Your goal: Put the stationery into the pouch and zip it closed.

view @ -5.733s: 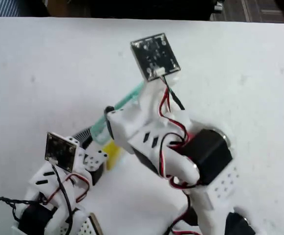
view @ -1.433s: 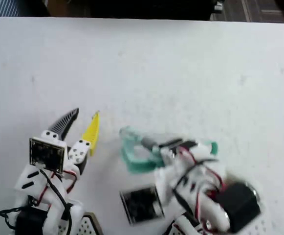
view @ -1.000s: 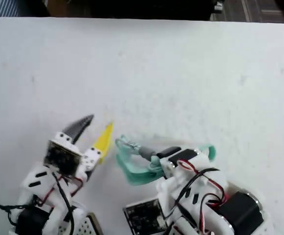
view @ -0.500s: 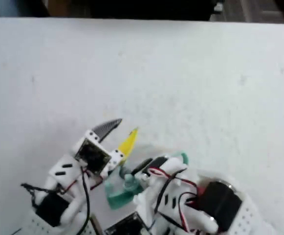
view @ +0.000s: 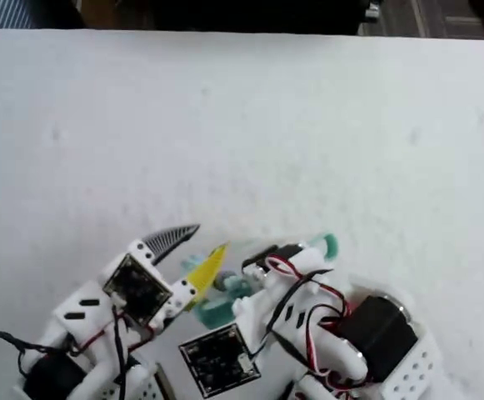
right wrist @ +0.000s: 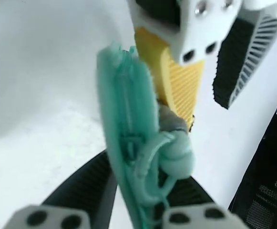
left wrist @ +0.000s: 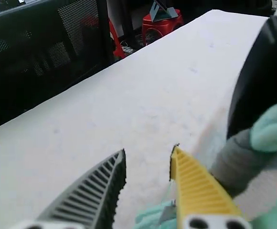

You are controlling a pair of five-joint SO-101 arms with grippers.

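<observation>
Holding the pouch (view: 215, 312) clamped at the lower centre of the high view, the right gripper (view: 254, 265) may lose it. The left gripper (view: 208, 239), its jaws apart just beside, could knock the pouch loose if the yellow finger (view: 207, 268) catches the fabric.

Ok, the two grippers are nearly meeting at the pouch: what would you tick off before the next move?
1. Right gripper shut on the teal fabric pouch: ok.
2. Left gripper open: ok.
3. Grey pull with teal knob between the left gripper's fingers: not ok; it lies outside the yellow finger.
4. Stationery inside the pouch: cannot tell.
5. Zip closed: cannot tell.
</observation>
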